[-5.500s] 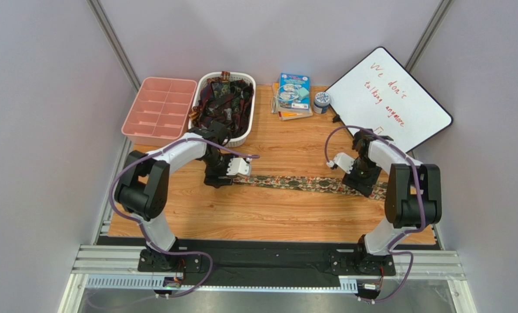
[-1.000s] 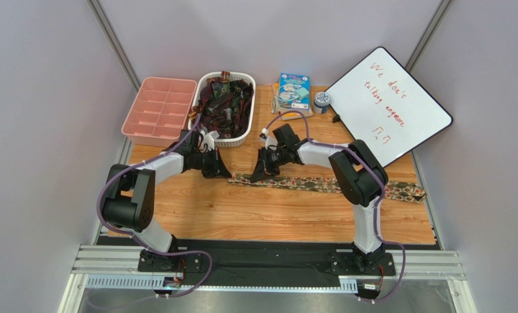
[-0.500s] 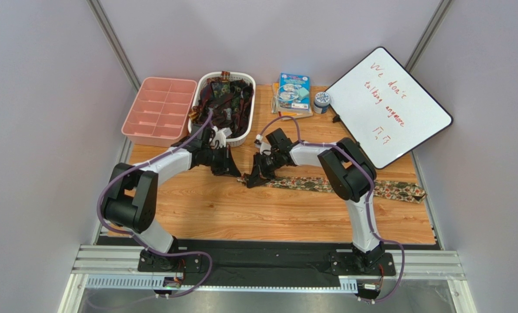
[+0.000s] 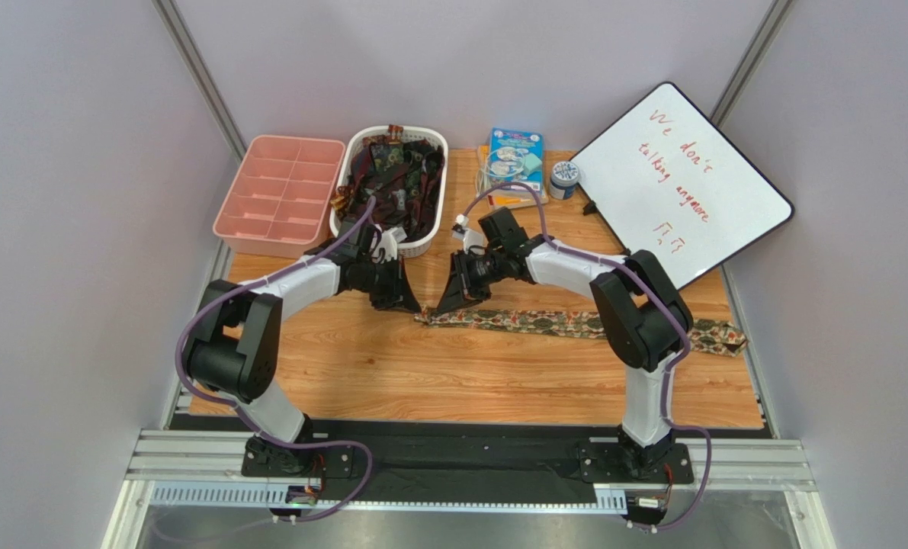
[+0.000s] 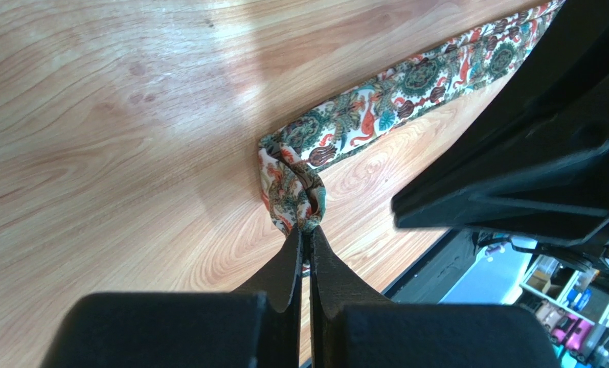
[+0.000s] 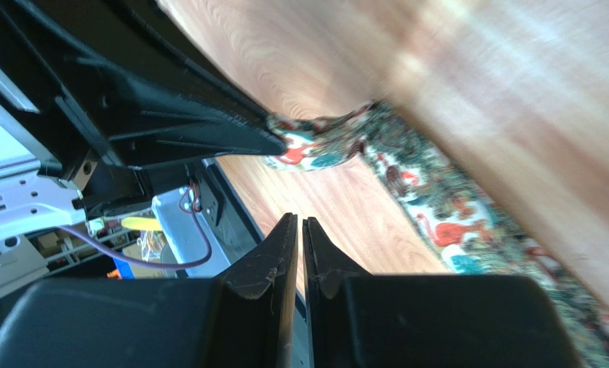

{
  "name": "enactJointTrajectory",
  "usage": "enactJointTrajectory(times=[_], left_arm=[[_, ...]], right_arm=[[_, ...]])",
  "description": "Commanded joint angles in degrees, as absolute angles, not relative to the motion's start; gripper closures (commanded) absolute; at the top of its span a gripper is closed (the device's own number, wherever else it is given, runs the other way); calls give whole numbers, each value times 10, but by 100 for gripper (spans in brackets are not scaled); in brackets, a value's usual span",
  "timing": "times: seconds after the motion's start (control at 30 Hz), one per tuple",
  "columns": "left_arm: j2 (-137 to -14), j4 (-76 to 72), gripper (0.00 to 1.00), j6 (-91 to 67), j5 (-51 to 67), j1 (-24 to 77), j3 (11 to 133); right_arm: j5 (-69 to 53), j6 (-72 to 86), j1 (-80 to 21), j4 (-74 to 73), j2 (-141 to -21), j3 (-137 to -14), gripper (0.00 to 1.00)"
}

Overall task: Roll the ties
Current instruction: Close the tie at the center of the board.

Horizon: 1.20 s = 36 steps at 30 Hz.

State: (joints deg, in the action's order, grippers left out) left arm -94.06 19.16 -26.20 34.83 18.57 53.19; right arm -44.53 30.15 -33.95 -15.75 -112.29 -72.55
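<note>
A patterned tie (image 4: 561, 324) lies flat in front of the basket (image 4: 440, 195), running rightward. The left gripper (image 5: 306, 230) pinches its curled end, with barely one fold begun. The right gripper (image 6: 298, 224), closed and empty, hovers beside it. More ties (image 4: 392, 183) sit unrolled in the basket.

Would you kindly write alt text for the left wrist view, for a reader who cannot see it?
The left end effector, its fingers shut, pinches the folded end of a floral-patterned tie lying on a wooden table. The tie runs off toward the upper right, where a black part of the right arm fills the frame's edge.
</note>
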Motion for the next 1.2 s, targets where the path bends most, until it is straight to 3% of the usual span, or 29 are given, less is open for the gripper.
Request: enactJointTrajectory(times=[0.0,0.23,0.57,0.93,1.17], left_arm=[[-918,212,100,-249,344,183,553],[-922,217,100,-250,348,183,567],[-969,149,100,-289,365,215,571],[-1036,117,100,-320,337,215,564],[-1047,123,98,-332,337,215,563]], right_arm=[[-427,294,-325,-161,-1150,-738,87],[-404,299,-332,-160,-1216,-763,87],[-417,312,-348,-158,-1218,-775,86],[-446,314,-335,-153,-1139,-721,71],[-439,350,-334,-125,-1163,-735,66]])
